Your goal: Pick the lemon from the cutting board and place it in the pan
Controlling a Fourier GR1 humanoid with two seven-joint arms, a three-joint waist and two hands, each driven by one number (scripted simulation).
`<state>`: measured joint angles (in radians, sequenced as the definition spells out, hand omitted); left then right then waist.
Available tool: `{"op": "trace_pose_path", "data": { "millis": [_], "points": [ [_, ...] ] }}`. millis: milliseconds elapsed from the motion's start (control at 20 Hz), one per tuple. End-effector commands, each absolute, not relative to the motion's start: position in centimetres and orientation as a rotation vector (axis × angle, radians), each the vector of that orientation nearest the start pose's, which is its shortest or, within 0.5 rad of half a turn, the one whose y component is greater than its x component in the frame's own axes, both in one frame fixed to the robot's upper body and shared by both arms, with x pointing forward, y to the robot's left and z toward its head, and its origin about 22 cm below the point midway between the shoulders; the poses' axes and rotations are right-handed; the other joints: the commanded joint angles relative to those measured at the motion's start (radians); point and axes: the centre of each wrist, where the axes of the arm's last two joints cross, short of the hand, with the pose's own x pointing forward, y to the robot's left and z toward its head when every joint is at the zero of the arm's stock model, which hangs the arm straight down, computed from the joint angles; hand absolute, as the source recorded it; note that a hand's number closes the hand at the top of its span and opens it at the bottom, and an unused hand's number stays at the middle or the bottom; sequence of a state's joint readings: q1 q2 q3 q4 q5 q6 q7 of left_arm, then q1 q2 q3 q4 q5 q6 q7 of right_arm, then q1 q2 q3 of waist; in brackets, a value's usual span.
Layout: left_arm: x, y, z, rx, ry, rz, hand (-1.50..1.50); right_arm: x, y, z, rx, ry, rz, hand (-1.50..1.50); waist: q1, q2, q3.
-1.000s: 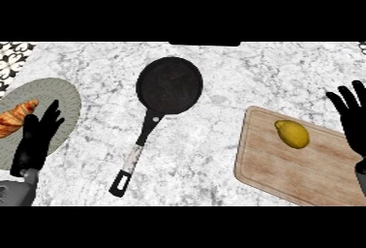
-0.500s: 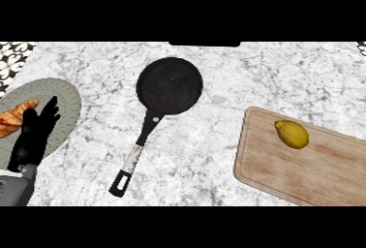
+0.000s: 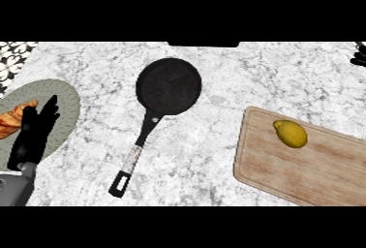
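Observation:
A yellow lemon (image 3: 290, 133) lies on the far left part of the wooden cutting board (image 3: 300, 169) at the right. The black pan (image 3: 169, 86) sits at the centre of the counter, its handle (image 3: 132, 160) pointing toward me and slightly left. My left hand (image 3: 34, 133) stands open at the left, fingers straight, over a grey plate, far from the lemon. Only a small black part of my right hand (image 3: 359, 54) shows at the upper right edge, well beyond the board.
A grey-green plate (image 3: 68, 104) at the left holds a croissant (image 3: 13, 121) next to my left hand. A patterned tile area (image 3: 14, 53) sits at the top left corner. The counter is white marble.
My right hand left the right edge beside the board and now shows only at the upper right corner. The left hand turned edge-on and shifted slightly. Lemon and pan have not moved.

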<state>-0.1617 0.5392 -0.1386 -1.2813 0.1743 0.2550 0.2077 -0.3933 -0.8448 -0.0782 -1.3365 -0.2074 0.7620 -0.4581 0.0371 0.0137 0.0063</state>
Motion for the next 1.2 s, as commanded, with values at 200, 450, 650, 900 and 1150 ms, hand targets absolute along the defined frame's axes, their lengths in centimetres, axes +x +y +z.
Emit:
{"op": "trace_pose_path", "data": {
  "millis": [200, 450, 650, 900, 1150],
  "points": [
    [27.7, 34.6, 2.3, 0.484, -1.222, -0.114, 0.0, 30.8, -40.0, 13.9, 0.308, -1.817, 1.311, -1.5, -0.002, -0.003, -0.001],
    [27.4, 34.5, 2.2, 0.453, -1.202, -0.121, 0.0, 31.2, -39.1, 9.4, 0.261, -1.807, 1.367, -1.5, 0.008, -0.004, -0.002],
    [27.6, 34.2, 2.3, 0.481, -1.216, -0.11, 0.0, 32.0, -40.3, 8.7, 0.186, -1.793, 1.408, -1.5, -0.01, -0.008, -0.004],
    [27.5, 34.5, 0.5, 0.478, -1.203, -0.115, 0.0, 33.4, -40.7, 7.9, 0.143, -1.801, 1.436, -1.5, -0.013, -0.006, -0.005],
    [28.2, 34.4, 2.6, 0.474, -1.22, -0.119, 0.0, 33.8, -38.2, 6.4, 0.202, -1.796, 1.472, -1.5, -0.021, -0.01, -0.005]
  ]
}}
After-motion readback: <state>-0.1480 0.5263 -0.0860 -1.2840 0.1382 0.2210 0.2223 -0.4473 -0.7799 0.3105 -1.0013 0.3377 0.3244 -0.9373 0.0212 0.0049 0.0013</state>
